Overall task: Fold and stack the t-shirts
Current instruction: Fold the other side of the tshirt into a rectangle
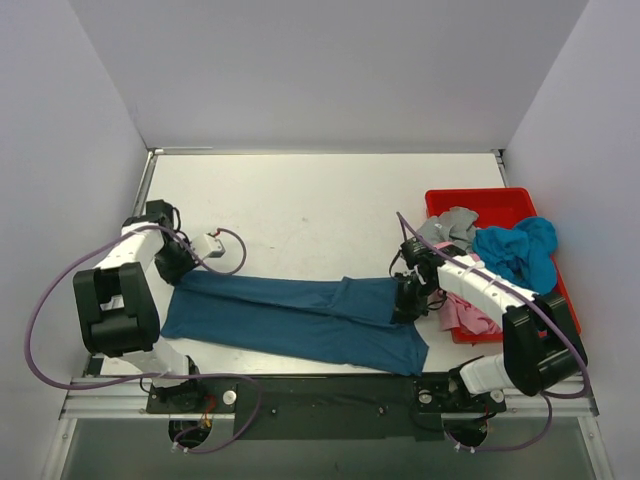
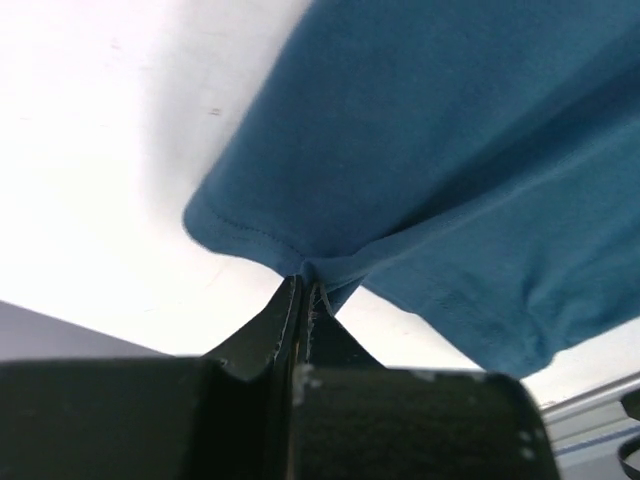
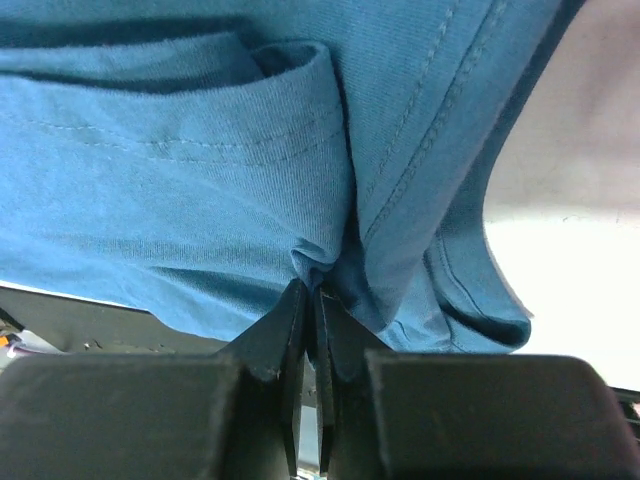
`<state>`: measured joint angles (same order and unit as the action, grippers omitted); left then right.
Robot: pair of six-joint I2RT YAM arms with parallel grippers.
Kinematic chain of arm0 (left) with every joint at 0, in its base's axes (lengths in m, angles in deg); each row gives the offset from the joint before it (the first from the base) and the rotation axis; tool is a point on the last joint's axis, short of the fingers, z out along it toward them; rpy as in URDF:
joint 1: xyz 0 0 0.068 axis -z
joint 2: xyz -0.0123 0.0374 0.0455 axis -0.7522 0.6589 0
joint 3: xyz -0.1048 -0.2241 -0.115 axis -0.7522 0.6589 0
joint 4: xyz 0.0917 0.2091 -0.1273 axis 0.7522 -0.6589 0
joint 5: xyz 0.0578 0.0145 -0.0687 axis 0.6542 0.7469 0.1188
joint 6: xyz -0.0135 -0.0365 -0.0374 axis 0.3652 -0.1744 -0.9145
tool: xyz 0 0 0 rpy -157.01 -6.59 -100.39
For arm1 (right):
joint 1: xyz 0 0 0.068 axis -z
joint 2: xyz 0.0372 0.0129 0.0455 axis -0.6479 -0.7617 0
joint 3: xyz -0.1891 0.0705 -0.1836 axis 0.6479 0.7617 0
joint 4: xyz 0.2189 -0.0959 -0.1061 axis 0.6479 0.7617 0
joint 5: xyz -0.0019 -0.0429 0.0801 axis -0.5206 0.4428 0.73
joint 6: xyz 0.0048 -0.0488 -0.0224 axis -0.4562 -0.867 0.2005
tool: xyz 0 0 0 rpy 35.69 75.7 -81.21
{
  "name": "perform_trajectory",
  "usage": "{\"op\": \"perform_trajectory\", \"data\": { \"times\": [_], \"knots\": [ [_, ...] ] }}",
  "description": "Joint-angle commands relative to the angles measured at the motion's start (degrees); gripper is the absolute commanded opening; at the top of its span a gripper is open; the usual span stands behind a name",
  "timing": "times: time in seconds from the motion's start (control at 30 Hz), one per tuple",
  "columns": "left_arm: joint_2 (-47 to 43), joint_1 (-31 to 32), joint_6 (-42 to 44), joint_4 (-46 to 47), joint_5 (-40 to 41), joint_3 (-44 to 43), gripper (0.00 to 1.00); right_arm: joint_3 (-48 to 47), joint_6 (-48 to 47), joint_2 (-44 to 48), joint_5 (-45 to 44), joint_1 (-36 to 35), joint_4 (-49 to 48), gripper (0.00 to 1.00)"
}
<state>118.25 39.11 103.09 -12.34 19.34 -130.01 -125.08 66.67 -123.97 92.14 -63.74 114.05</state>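
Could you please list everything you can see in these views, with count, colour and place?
teal shirt: one, dark teal-blue, stretched across the near table
turquoise shirt: one, bright turquoise, bunched on the tray's right side
grey shirt: one, grey, tray's far left corner
pink shirt: one, pink, tray's near left corner, partly behind the right arm
tray: one, red, right side of the table
table: one, white, under everything
cables: several, purple, looping by both arms
left gripper: one, black, shut on the teal shirt's left end
right gripper: one, black, shut on the teal shirt's right part
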Motion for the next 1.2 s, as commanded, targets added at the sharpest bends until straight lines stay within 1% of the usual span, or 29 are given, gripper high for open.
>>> {"op": "perform_trajectory", "data": {
  "times": [0.0,0.1,0.17,0.27,0.33,0.43,0.57,0.63,0.73,0.8,0.9,1.07,1.17],
  "knots": [
    [0.21,0.88,-0.01,5.38,0.96,-5.90,0.00,-3.24,1.42,4.30,-5.39,-1.25,3.73,0.00],
    [0.13,1.32,-1.95,5.82,-1.84,-10.64,0.00,-7.89,1.59,7.29,-7.77,-1.87,8.03,0.00],
    [0.13,1.58,-4.49,8.71,-3.42,-13.19,0.00,-10.87,2.03,8.52,-8.91,-1.96,9.10,0.00],
    [0.65,2.11,-8.79,16.43,-4.31,-15.14,0.00,-15.71,2.56,8.62,-10.76,-1.96,9.80,0.00],
    [1.36,2.64,-9.42,18.65,-4.58,-15.84,0.00,-16.08,2.56,7.92,-10.68,-2.05,10.33,0.00],
    [2.41,2.82,-6.45,16.46,-5.90,-15.23,0.00,-13.45,4.83,7.82,-8.84,-4.14,10.60,0.00],
    [2.15,1.59,-2.23,14.97,-4.14,-9.88,0.00,-6.69,10.54,8.18,-7.43,-10.37,8.58,0.00],
    [2.06,1.06,0.23,15.05,-2.91,-7.15,0.00,-3.34,12.48,7.39,-6.11,-12.32,6.82,0.00],
    [2.32,0.97,4.02,18.12,-0.02,-1.89,0.00,2.18,13.20,4.41,-5.93,-12.68,2.97,0.00],
    [3.11,1.06,6.57,20.32,1.48,0.05,0.00,3.87,13.02,1.78,-6.19,-12.59,1.38,0.00],
    [4.43,1.06,8.15,21.56,2.98,0.33,0.00,4.57,12.58,-0.26,-5.58,-12.77,0.49,0.00],
    [4.78,1.06,10.70,20.50,3.07,0.24,0.00,5.19,12.49,-1.14,-5.05,-12.94,-0.74,0.00],
    [4.87,1.06,10.79,20.33,5.26,-0.11,0.00,5.89,12.67,-0.87,-5.40,-12.86,-0.65,0.00]
  ]
}}
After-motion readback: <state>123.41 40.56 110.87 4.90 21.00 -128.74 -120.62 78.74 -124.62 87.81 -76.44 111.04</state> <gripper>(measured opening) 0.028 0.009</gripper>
